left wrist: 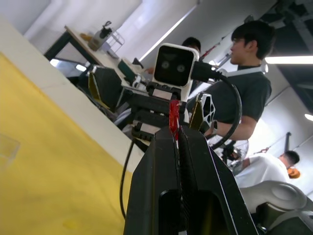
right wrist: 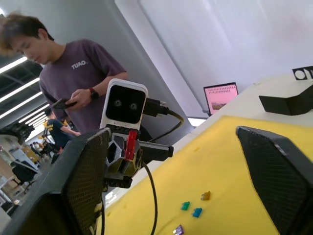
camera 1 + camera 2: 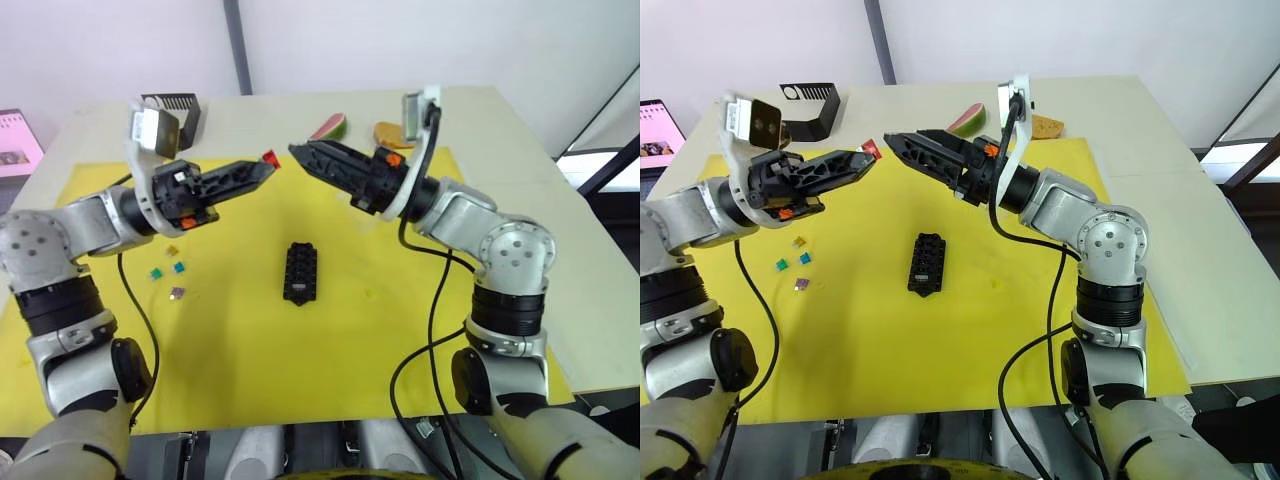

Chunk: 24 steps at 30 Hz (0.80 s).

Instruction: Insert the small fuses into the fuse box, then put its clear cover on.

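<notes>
Your left gripper (image 3: 268,163) is raised over the yellow mat (image 3: 240,350) with its two fingers pressed together on a red fuse (image 3: 270,157), and your left wrist view shows what the head views can't: the fuse (image 1: 173,119) stands upright, pinched at the very fingertips, with a person in a dark shirt (image 1: 244,83) behind it. Your right gripper (image 3: 300,152) faces the left one tip to tip, very near the red fuse; from the head views you can't judge its fingers, but your right wrist view shows them spread well apart, holding nothing, with the fuse (image 2: 130,144) framed between them. That same view catches a person (image 2: 73,73) whose purple shirt reads "TUAO", plus a screen (image 2: 220,98) whose writing is too small to read. The fuse box (image 3: 300,271) lies flat on the mat, below and between the two grippers, well apart from both. Four loose fuses sit on the mat to its left, under your left arm: amber (image 3: 172,250), green (image 3: 156,272), teal (image 3: 179,267) and purple (image 3: 177,293). At the table's far edge you have a black holder (image 3: 175,108), a watermelon slice (image 3: 330,127) and a sponge (image 3: 388,133).
</notes>
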{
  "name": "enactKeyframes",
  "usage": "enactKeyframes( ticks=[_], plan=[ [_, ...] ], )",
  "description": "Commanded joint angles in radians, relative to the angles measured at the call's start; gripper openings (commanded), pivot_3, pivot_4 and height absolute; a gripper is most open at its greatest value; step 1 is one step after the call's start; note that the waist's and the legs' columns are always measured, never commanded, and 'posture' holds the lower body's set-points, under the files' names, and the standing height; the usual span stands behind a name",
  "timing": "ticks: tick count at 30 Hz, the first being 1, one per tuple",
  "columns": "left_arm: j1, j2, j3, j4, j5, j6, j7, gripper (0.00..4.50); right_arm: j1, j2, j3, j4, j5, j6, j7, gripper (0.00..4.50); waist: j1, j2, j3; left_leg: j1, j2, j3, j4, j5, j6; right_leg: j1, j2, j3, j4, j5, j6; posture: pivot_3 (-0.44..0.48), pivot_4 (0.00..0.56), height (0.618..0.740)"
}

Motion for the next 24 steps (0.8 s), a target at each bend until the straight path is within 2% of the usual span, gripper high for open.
enactKeyframes(
  ticks=[1,5,12,15,17,24],
  plan=[
    [-0.008,-0.002,-0.023,-0.038,-0.023,-0.046,-0.003,0.00,-0.007,0.010,-0.006,-0.045,0.036,-0.009,-0.025,3.21,0.002,0.000,0.000,0.000,0.000,0.000,0.000,0.000,0.000,0.000,0.000,0.000,0.000,0.000,0.000,0.000,0.150,0.740],
    [-0.012,-0.027,-0.045,-0.022,-0.068,-0.066,0.014,0.00,-0.003,0.005,-0.009,-0.055,0.077,0.004,-0.040,3.21,0.001,0.000,0.000,0.000,0.000,0.000,0.000,0.000,0.000,0.000,0.000,0.000,0.000,0.000,0.000,0.000,0.150,0.740],
    [-0.035,-0.026,-0.089,0.005,-0.075,-0.093,0.007,0.00,0.003,-0.029,-0.032,-0.063,0.178,0.030,-0.088,3.21,0.001,0.000,0.000,0.000,0.000,0.000,0.000,0.000,0.000,0.000,0.000,0.000,0.000,0.000,0.000,0.000,0.150,0.740],
    [-0.037,-0.021,-0.103,0.007,-0.069,-0.098,-0.010,0.00,-0.003,-0.043,-0.035,-0.062,0.218,0.032,-0.116,2.40,0.000,0.000,0.000,0.000,0.000,0.000,0.000,0.000,0.000,0.000,0.000,0.000,0.000,0.000,0.000,0.000,0.150,0.740],
    [-0.036,-0.022,-0.110,0.006,-0.067,-0.104,-0.014,0.00,-0.004,-0.053,-0.032,-0.062,0.240,0.031,-0.132,1.49,0.000,0.000,0.000,0.000,0.000,0.000,0.000,0.000,0.000,0.000,0.000,0.000,0.000,0.000,0.000,0.000,0.150,0.740],
    [-0.018,-0.020,-0.124,-0.015,-0.065,-0.126,-0.029,0.00,0.023,-0.101,-0.017,-0.077,0.288,0.031,-0.124,1.49,0.002,0.000,0.000,0.000,0.000,0.000,0.000,0.000,0.000,0.000,0.000,0.000,0.000,0.000,0.000,0.000,0.150,0.740]
  ],
)
